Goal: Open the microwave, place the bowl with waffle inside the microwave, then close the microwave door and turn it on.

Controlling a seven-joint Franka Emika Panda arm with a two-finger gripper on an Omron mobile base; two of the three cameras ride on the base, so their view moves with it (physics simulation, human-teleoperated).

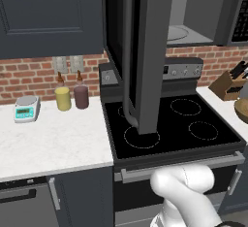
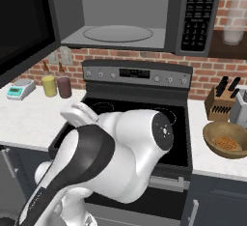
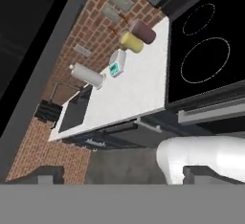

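Note:
The microwave (image 2: 144,7) hangs over the stove with its pale cavity (image 1: 191,20) exposed and a round glass plate (image 2: 116,33) inside. The microwave door (image 1: 145,51) is swung wide open to the left and reaches out above the stove; it also shows as a dark pane (image 2: 24,27) and as a dark slab (image 3: 28,50). The tan bowl (image 2: 226,140) with a waffle in it rests on the counter right of the stove, near the picture edge (image 1: 241,109). My gripper (image 3: 125,175) is open, with nothing between its tips, and looks toward the left counter, far from the bowl.
A black stove top (image 1: 174,124) lies below the microwave. A knife block (image 2: 219,102) stands behind the bowl. On the left counter (image 1: 53,138) are yellow and purple bottles (image 1: 71,96) and a small scale (image 1: 25,108). Farther left are a sink (image 3: 74,113) and a paper roll (image 3: 87,75).

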